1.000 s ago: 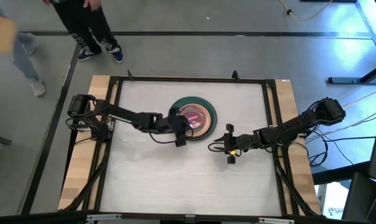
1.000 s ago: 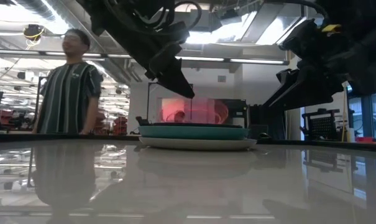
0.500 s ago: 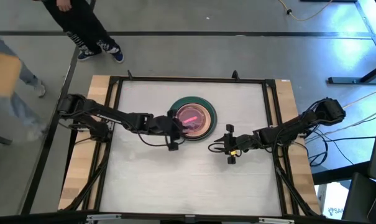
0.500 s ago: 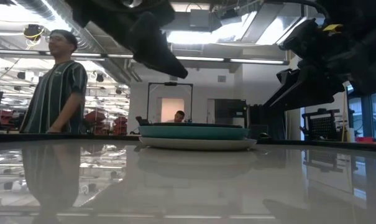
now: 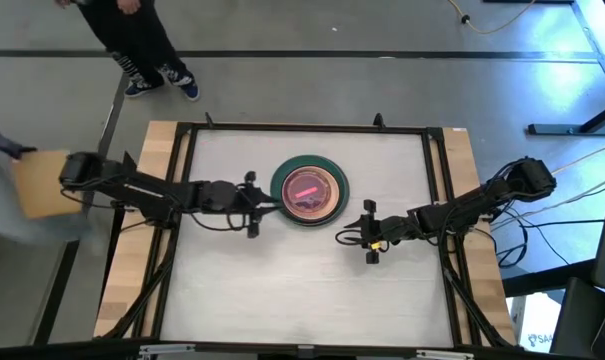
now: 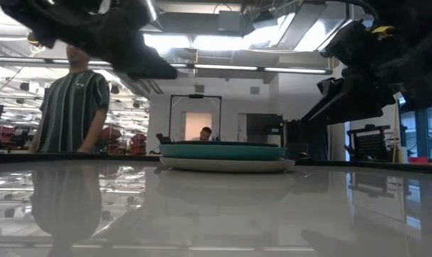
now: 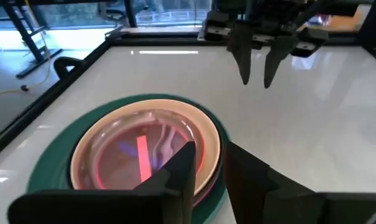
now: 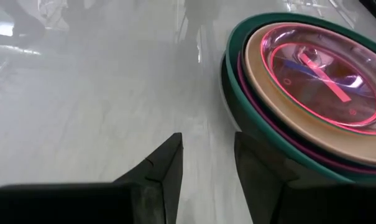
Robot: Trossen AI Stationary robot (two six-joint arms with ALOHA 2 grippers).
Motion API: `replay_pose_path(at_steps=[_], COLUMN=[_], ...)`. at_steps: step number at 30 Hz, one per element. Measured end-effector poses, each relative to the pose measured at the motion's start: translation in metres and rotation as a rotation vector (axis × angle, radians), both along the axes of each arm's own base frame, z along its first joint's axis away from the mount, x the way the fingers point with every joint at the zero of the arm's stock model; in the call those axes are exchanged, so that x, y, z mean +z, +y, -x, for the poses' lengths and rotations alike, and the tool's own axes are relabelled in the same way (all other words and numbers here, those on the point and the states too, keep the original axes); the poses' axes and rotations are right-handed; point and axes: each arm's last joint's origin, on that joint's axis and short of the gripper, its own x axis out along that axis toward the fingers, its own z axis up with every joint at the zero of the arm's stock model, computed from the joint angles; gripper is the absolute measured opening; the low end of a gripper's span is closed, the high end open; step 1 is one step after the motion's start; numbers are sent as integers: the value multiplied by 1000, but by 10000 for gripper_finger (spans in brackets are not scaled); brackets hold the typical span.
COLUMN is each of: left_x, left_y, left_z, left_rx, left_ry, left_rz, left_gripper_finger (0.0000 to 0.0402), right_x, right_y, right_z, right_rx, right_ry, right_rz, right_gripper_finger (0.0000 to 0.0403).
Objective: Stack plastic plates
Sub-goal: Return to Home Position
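The plastic plates sit as one stack (image 5: 309, 190) in the middle of the table. A pale grey plate is at the bottom, then dark teal, magenta and peach, with a translucent pink plate (image 7: 141, 155) on top. In the low view the stack (image 6: 223, 153) rests flat on its grey bottom plate. My left gripper (image 5: 265, 207) is open just left of the stack, with its fingers (image 7: 181, 165) pointing at the rim. My right gripper (image 5: 350, 236) is open to the right of the stack and nearer the near edge, beside the stack's rim (image 8: 250, 118).
White tabletop lies open all around the stack inside the black frame (image 5: 302, 128). A person in a striped shirt (image 6: 73, 100) stands beyond the far edge. Another person carries a cardboard box (image 5: 37, 185) just off the table's left side.
My left gripper has drawn back from over the stack toward the table's left edge and has let go of the translucent pink plate. That plate stood tipped up above the stack a second ago and now lies flat on top of it.
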Motion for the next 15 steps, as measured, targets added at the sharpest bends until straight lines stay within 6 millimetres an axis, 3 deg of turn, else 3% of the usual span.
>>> replay_pose_path(at_steps=[15], left_x=[-13], left_y=[3], left_z=[65], left_rx=[19], left_ry=[-132], left_rz=[61], left_gripper_finger=[73], right_x=[5], right_y=[1], right_z=[-2], right_rx=[37], right_ry=[-50], right_rz=[14], right_gripper_finger=[136])
